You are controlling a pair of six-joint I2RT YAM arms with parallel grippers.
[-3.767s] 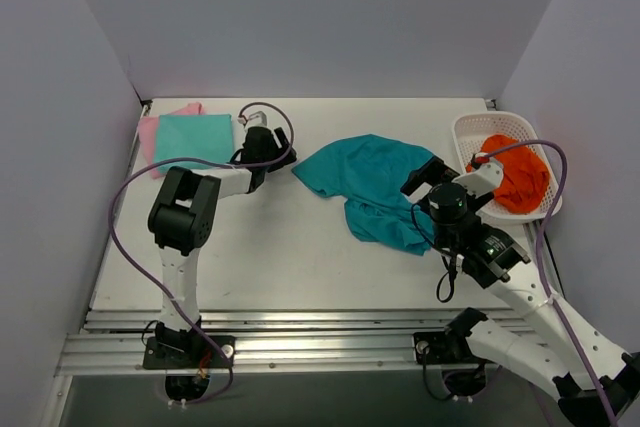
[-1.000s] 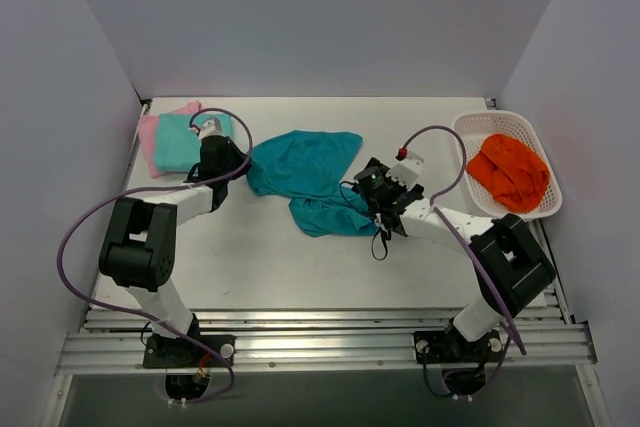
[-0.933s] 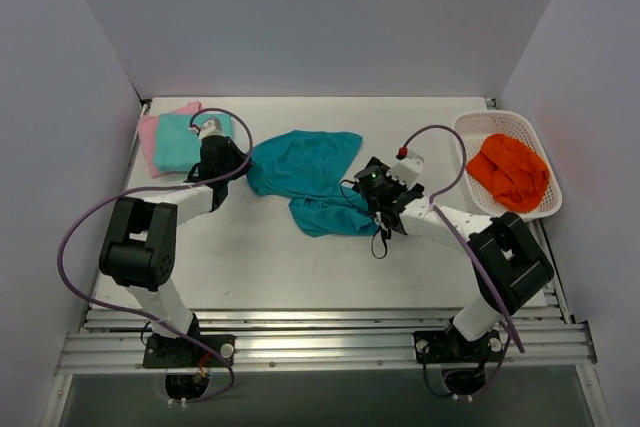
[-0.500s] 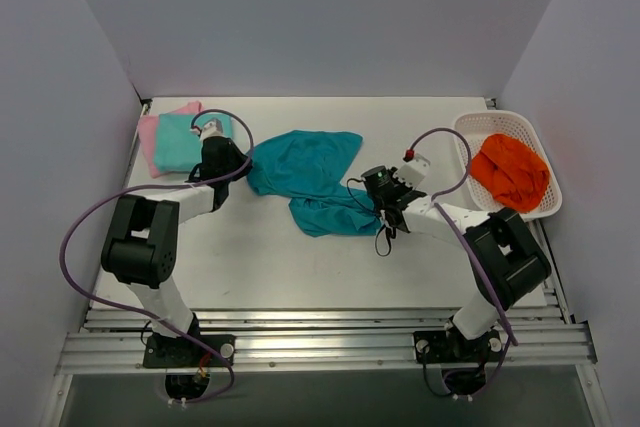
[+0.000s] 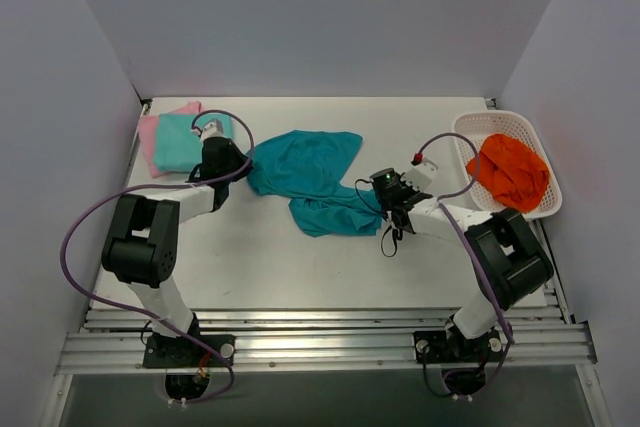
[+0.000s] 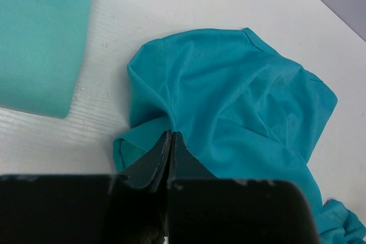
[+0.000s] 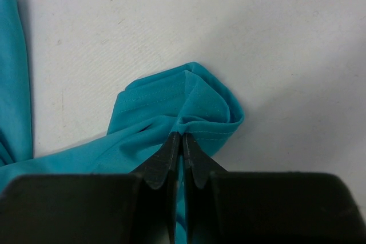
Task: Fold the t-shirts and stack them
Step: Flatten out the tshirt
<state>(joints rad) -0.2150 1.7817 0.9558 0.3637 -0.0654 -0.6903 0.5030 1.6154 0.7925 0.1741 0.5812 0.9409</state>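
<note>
The deep teal t-shirt lies crumpled in the middle of the table. My left gripper is shut on the shirt's left edge; the left wrist view shows its fingertips pinching a fold of teal t-shirt. At the shirt's lower right end my right gripper is shut on a rolled hem, and in the right wrist view the tips pinch that stitched teal t-shirt edge. A folded aqua t-shirt lies on a pink t-shirt at the far left.
A white basket with an orange cloth in it stands at the right edge of the table. The folded aqua t-shirt lies just left of the left gripper. Walls close in the table on three sides.
The right gripper has shut on the teal t-shirt's hem and shifted a little to the right with it. The left gripper stays shut in place.
</note>
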